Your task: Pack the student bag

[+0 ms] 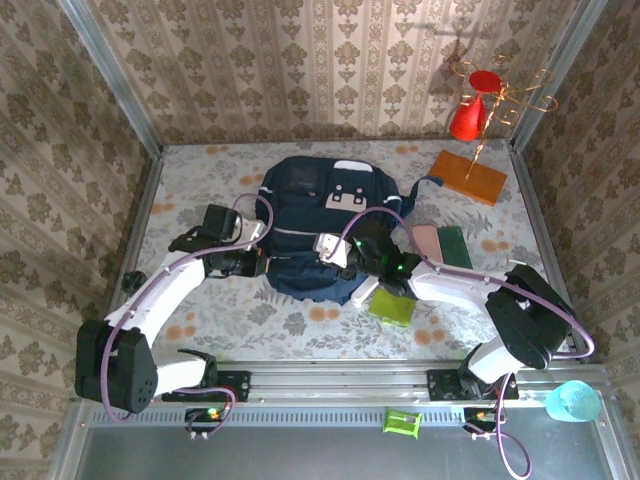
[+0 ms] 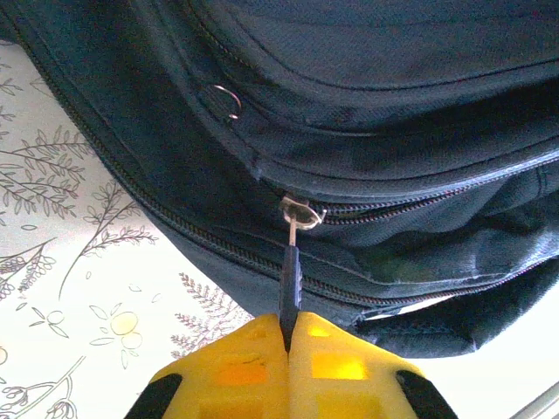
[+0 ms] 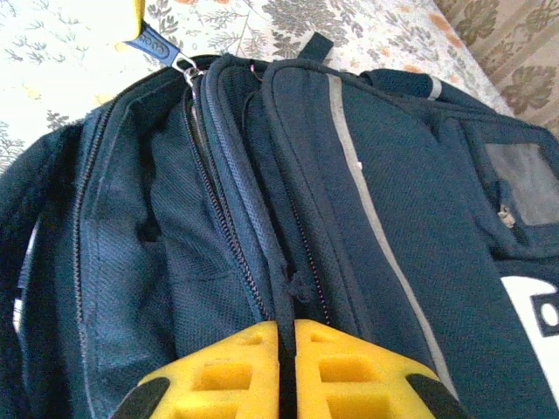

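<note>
Unzipping the bag (image 1: 310, 200), which lies in the middle of the desk (image 1: 200, 320), a little toward the far edge.

The left gripper (image 2: 288, 325) is clamped tight on the blue zip pull (image 2: 290, 271). The right gripper (image 3: 286, 327), its jaws nearly together, looks to pinch the fabric ridge beside the zip of the gaping compartment. The step likely goes best if the pull is drawn along the zip's line, not away from the cloth, while the right side holds the seam taut against it. A sideways tug could slip the tab from the fingers.
</note>
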Controlling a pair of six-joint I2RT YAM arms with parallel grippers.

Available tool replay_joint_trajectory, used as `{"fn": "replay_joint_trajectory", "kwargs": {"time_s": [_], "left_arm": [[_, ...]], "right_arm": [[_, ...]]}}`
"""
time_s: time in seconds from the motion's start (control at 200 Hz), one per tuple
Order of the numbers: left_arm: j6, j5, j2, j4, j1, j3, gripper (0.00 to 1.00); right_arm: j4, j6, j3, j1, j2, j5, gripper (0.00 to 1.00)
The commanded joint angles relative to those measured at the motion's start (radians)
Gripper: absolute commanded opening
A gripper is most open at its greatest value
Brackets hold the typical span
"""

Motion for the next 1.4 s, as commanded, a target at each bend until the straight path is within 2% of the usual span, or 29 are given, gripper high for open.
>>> {"fn": "replay_joint_trajectory", "kwargs": {"time_s": [0.0,0.16,0.31,0.63,0.78,0.905,0.99,1.175,1.28,1.395], "left_arm": [[0.026,0.015,-0.003,-0.051,-0.015,0.011,0.00],[0.017,0.048,-0.020,-0.037,-0.047,0.005,0.00],[0.006,0.069,-0.041,-0.033,-0.062,-0.004,0.00],[-0.001,0.068,-0.083,-0.032,-0.066,-0.017,0.00],[0.002,0.057,-0.083,-0.031,-0.066,-0.017,0.00],[0.005,0.057,-0.082,-0.032,-0.066,-0.010,0.00],[0.005,0.055,-0.083,-0.034,-0.066,-0.008,0.00],[-0.002,0.049,-0.092,-0.035,-0.066,-0.010,0.00],[-0.001,-0.002,-0.095,-0.049,-0.059,-0.005,0.00],[0.011,-0.058,-0.088,-0.069,-0.042,0.003,0.00]], "right_arm": [[-0.029,0.058,0.022,-0.001,-0.009,-0.011,0.21],[-0.032,0.054,0.076,0.073,0.050,0.027,0.33],[-0.037,0.013,0.151,0.121,0.117,0.069,0.36],[-0.108,-0.046,0.268,0.139,0.235,0.079,0.38],[-0.108,-0.037,0.263,0.143,0.232,0.065,0.50],[-0.103,-0.041,0.267,0.144,0.242,0.077,0.51],[-0.083,-0.053,0.272,0.144,0.261,0.124,0.46],[-0.039,-0.071,0.282,0.146,0.286,0.188,0.24],[0.026,-0.078,0.244,0.145,0.255,0.206,0.10],[0.090,-0.068,0.186,0.130,0.195,0.188,0.02]]}}
